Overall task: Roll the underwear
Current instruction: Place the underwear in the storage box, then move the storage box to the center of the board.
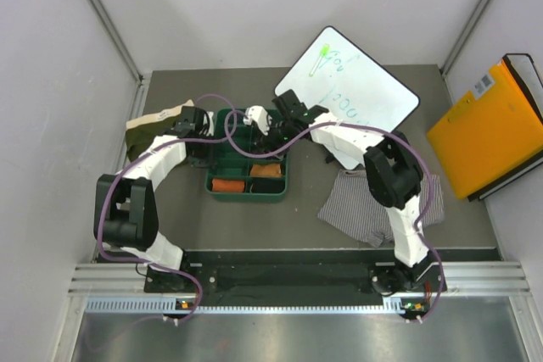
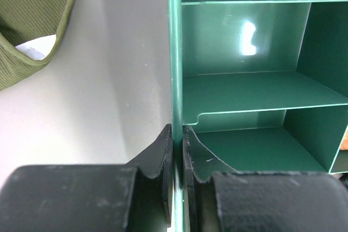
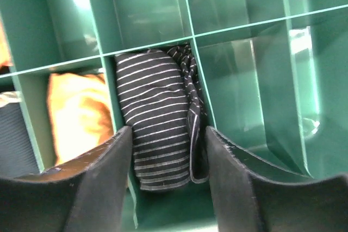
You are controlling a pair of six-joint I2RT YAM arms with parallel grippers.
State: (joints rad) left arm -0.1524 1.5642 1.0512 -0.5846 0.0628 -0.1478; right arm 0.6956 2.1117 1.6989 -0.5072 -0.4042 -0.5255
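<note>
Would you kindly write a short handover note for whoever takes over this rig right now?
Left gripper: shut on the left wall of the green tray.
Right gripper: open, jaws flanking the black striped roll in a tray compartment.
Done: that roll is in the tray, an orange bundle beside it.
To do: olive underwear left of the tray and grey striped underwear right of it lie unrolled on the table.

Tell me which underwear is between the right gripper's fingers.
The black one with thin white stripes, rolled in a tray compartment. The orange roll sits one compartment over; the olive pair and the grey-striped pair lie loose on the table.
</note>
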